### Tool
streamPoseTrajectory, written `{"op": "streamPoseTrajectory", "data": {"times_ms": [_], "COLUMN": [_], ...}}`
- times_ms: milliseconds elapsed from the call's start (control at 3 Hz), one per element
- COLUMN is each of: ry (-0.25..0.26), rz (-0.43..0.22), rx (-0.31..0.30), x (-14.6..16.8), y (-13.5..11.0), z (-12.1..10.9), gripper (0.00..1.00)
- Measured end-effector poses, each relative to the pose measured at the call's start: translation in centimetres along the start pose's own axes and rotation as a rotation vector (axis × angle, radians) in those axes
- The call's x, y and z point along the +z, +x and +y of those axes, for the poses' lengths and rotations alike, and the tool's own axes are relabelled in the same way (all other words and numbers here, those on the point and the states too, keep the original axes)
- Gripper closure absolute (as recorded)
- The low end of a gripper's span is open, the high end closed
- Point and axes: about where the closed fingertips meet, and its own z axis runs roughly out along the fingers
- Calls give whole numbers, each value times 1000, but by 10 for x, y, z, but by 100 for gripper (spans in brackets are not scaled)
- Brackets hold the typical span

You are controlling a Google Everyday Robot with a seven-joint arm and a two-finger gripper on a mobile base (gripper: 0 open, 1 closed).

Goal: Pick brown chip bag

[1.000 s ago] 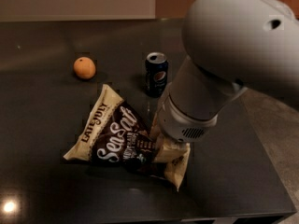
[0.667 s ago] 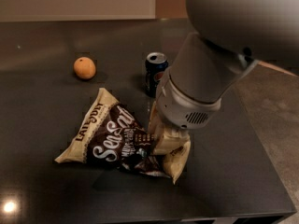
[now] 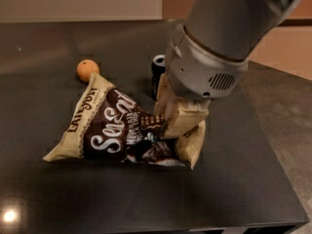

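Item: bag [image 3: 109,128], dark brown and cream, "Sea Salt" in white script, "Late July" along its cream left edge. Held over the middle of the table [image 3: 44,194], its long side slanting, top corner pointing toward the far left. The left end is lifted off the surface. The right end is crumpled and bunched up; that end is clear of the surface too.

Gripper [image 3: 174,124]: at the bag's right end, tan fingers [image 3: 184,117] clamped on the crumpled foil, pointing down from the grey arm [image 3: 219,43].

Can [image 3: 158,66]: dark, upright, just behind the bag's right part, close against the arm; the arm hides most of its right side.

Orange [image 3: 87,69]: small, round, just beyond the bag's top corner, left of the can.

Table: dark, glossy, a light glare at its near left corner.

Floor [image 3: 287,111]: grey, to the right of the table.
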Motion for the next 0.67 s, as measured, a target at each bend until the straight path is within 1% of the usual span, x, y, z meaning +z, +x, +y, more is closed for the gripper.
{"op": "streamPoseTrajectory", "data": {"times_ms": [333, 667], "ry": [72, 105], "rz": [-5, -4], "rx": [-44, -58], "x": [-36, -44], "y": [-14, -23], "z": [-7, -6], "gripper": [100, 100]}}
